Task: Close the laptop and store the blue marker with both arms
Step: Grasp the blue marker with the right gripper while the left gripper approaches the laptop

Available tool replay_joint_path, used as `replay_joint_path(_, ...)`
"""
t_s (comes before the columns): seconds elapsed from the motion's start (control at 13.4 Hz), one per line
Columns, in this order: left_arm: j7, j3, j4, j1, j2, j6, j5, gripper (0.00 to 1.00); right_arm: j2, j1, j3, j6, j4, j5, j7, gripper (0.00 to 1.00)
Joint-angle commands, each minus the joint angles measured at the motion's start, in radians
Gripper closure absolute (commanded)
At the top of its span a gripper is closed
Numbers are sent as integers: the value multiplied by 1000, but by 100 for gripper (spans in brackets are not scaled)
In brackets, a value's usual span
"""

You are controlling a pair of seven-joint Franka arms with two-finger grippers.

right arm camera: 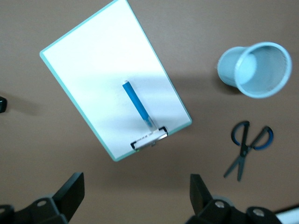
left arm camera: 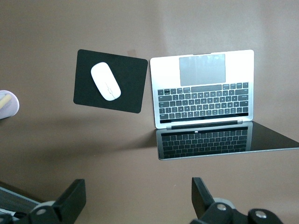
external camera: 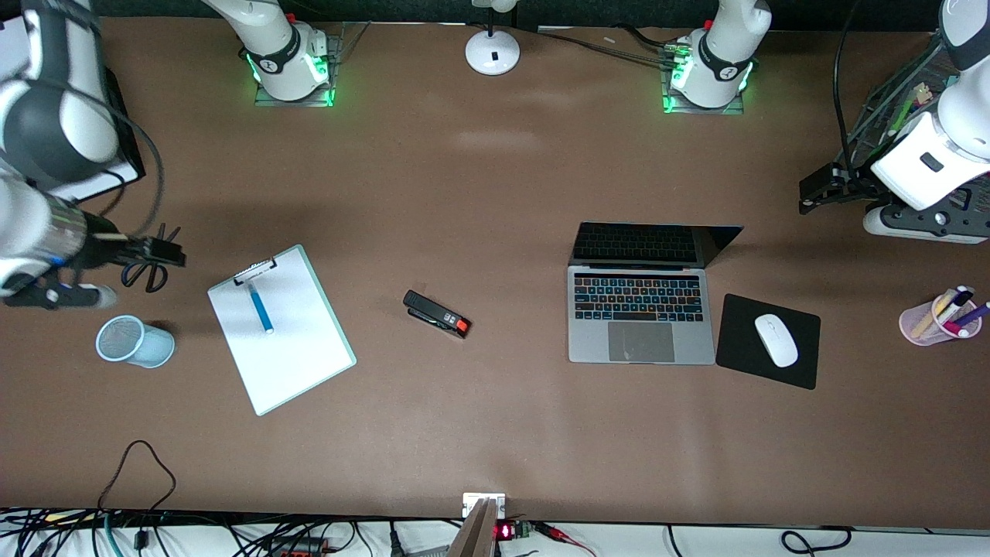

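Note:
The silver-grey laptop lies open toward the left arm's end of the table, its dark screen tilted back. The blue marker rests on a white clipboard toward the right arm's end. My left gripper hangs open and empty over bare table, off the laptop's screen side. My right gripper is open and empty too, over the table beside the clipboard's clip end, above the scissors.
A pale blue mesh cup stands upright near scissors. A black stapler sits mid-table. A white mouse rests on a black pad. A pink cup of markers stands beside it.

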State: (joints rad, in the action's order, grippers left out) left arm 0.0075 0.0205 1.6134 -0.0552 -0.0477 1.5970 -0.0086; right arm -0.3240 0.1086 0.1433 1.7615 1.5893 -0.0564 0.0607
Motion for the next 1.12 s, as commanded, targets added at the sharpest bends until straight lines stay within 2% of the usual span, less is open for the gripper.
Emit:
replay_joint_path(0.0,11,-2,-30,-3,-17,-54,-19,0,-73,19,-1,65,-12,-10,53,0)
replay_joint_path(0.6,11,-1,-30,-35,-38,-221,-21,0,-226,65,-1,266,3,9,118,0)
replay_joint_path(0.67,6,1,-32,-47,-38,-230,-19,12,-237,62,-1,294,15,9,139,0)
replay_joint_path(0.82,9,1,-32,-54,-40,-235,-21,56,-239,62,-1,337,49,9,168,0)
replay_joint_path(0.89,12,-1,-32,-54,-40,-247,-21,69,-239,62,-1,354,66,9,185,0)
replay_joint_path(0.97,11,-1,-32,-55,-40,-255,-21,87,-237,63,-1,392,93,9,218,0)
replay_joint_path(1.04,14,-1,-30,-55,-40,-258,-21,98,-234,63,-1,442,130,9,244,0)
